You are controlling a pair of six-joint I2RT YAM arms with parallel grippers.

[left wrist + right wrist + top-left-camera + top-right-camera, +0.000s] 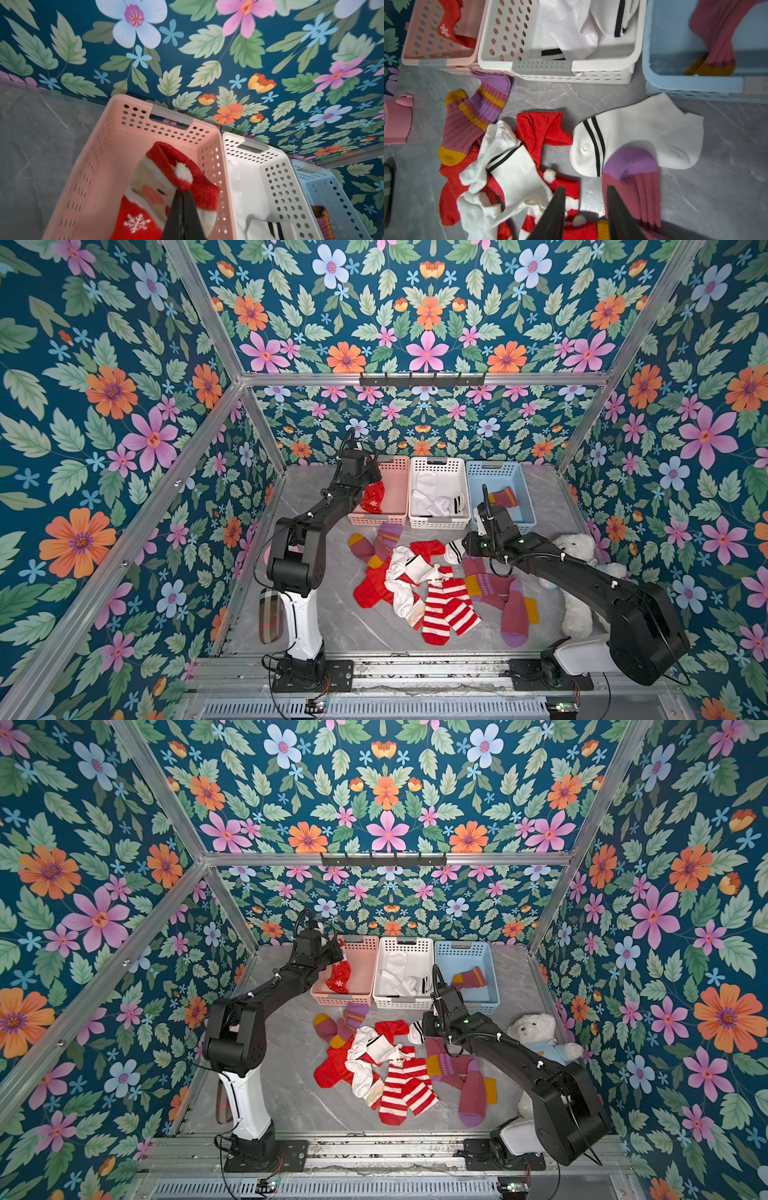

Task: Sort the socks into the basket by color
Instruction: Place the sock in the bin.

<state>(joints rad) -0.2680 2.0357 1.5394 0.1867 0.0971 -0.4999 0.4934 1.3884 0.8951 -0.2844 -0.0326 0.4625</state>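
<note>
Your left claw [183,192] is pinched tight on a red Santa sock [166,166], which dangles within the walls of the pink basket [116,128]. Your right claw [586,188] stands partly open with nothing between its jaws, hovering over the heap. On the grey marbled table [332,626] three baskets line the back wall side by side: pink, the white basket [439,523] holding white socks with black bands, and the blue basket [524,506] holding a maroon sock with mustard toe. In front of them sprawls the sock pile [432,589], red, striped, white and maroon tangled together, so I judge you well short of halfway and at the release step for the red sock. Next, you need to open the left jaws so the sock drops clear of the rim. Then lower the right claw onto the white ankle sock [643,133] lying nearly free, pinching away from the maroon sock [631,164] overlapping its edge. You cannot tell whether the Santa sock touches the basket floor, nor how many socks lie buried. In both top views the right arm covers part of the white bear [577,551], and the left arm part of the plaid case [270,616].
</note>
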